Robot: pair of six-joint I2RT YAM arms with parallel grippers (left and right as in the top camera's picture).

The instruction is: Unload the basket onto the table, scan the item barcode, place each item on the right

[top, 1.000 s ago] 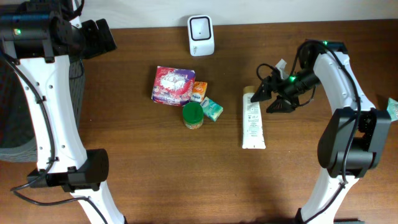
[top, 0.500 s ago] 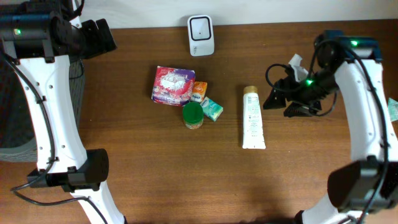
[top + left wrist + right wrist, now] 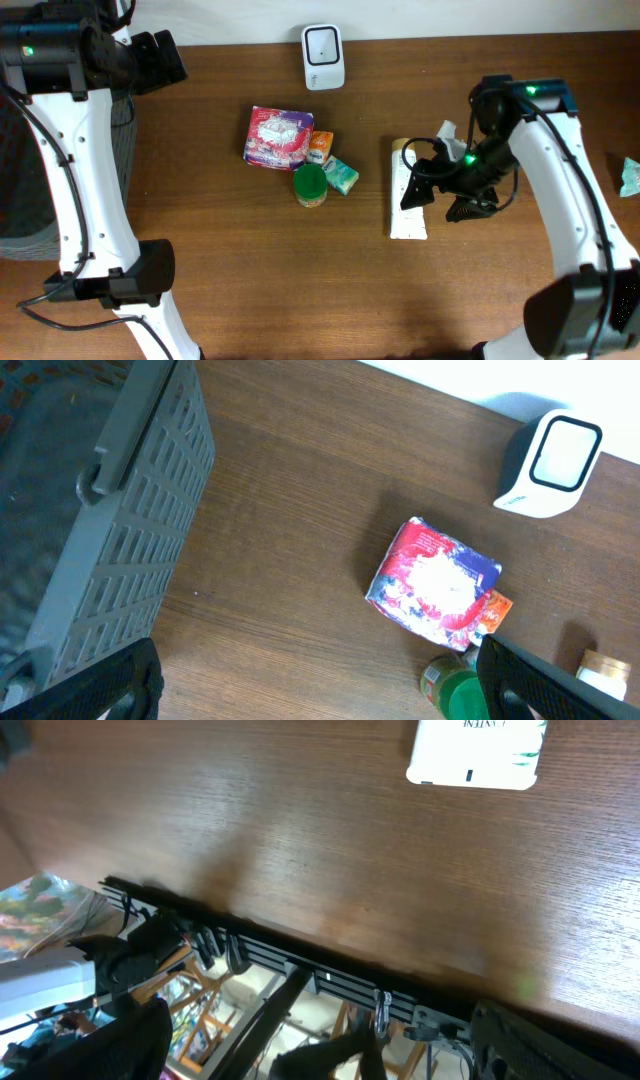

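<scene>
The white tube lies flat on the table, right of the small pile of groceries and well short of the scanner at the far edge. The right gripper hangs over the tube's right side, jaws spread and empty. One finger overlaps the tube and the other sits off it. If it closes from there, I'd expect it to catch only an edge and skid or flip the tube. The left gripper hangs wide and empty near the basket.
</scene>
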